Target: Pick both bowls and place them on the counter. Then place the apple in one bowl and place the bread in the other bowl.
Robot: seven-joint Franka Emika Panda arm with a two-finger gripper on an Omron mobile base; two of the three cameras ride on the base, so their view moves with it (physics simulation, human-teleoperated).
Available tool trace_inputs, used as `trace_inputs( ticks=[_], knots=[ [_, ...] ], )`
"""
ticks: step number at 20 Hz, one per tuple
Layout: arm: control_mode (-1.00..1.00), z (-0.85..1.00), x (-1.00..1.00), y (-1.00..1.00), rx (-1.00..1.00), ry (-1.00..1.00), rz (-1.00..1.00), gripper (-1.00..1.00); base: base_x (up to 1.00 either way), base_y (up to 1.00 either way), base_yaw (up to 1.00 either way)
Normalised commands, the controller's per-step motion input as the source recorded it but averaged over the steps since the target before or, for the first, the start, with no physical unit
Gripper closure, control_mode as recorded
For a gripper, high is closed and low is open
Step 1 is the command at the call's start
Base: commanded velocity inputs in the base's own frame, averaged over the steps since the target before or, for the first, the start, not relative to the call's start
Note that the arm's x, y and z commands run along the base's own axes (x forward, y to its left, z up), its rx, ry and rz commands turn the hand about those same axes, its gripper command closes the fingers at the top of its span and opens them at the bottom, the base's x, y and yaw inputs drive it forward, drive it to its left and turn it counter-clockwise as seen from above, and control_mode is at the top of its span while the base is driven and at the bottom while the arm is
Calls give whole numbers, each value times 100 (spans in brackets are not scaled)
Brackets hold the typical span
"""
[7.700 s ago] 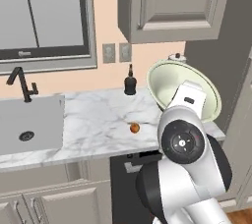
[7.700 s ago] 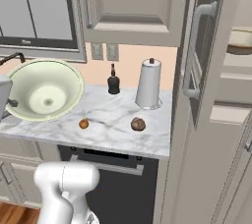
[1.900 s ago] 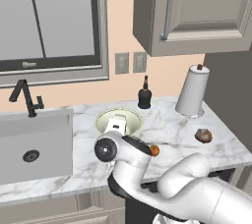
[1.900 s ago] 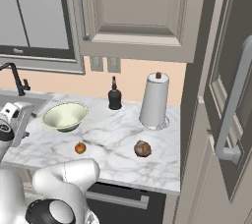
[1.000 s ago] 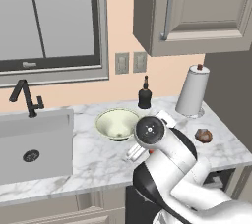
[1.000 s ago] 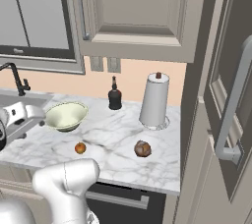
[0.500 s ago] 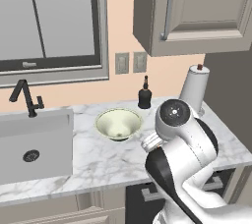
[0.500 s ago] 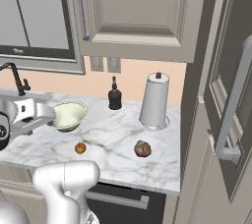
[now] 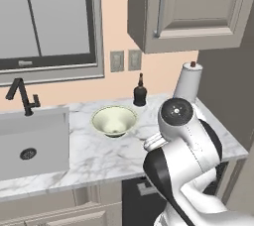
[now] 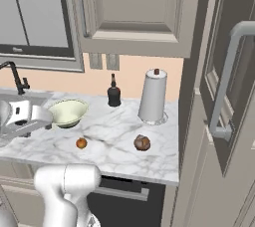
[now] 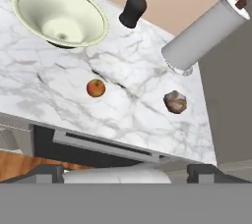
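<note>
A pale cream-green bowl point(image 9: 114, 121) point(image 10: 67, 112) point(image 11: 60, 15) stands upright on the white marble counter point(image 9: 99, 155) point(image 10: 114, 121) point(image 11: 138, 70), left of the middle. The small red-orange apple point(image 10: 81, 143) point(image 11: 96, 88) lies in front of it, apart from it. Further right lies the dark-brown bread point(image 10: 142, 142) point(image 11: 175, 101). My gripper point(image 11: 125, 173) is open and holds nothing, hanging high over the counter's front edge and looking down on all three. The other bowl is out of view.
A white paper towel roll point(image 10: 153, 96) point(image 9: 188, 81) point(image 11: 206, 31) and a dark bottle point(image 10: 114, 94) point(image 9: 140, 93) point(image 11: 134, 9) stand at the back wall. A sink point(image 9: 30, 143) with a black faucet point(image 9: 22, 96) is on the left, and a tall cabinet door with a handle point(image 10: 226, 81) on the right.
Over the last second my arm has swung to the right, away from the cream-green bowl, which stays put on the counter. The apple and the bread have not moved.
</note>
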Motion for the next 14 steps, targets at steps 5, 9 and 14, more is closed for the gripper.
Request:
trace_inputs(
  ticks=[5,9,14],
  knots=[
    [100,0,0,0,0,0,0,-100,-75,-46,-27],
    [100,0,0,0,0,0,0,-100,-62,-41,-29],
    [100,0,0,0,0,0,0,-100,-45,-55,-26]
  ],
)
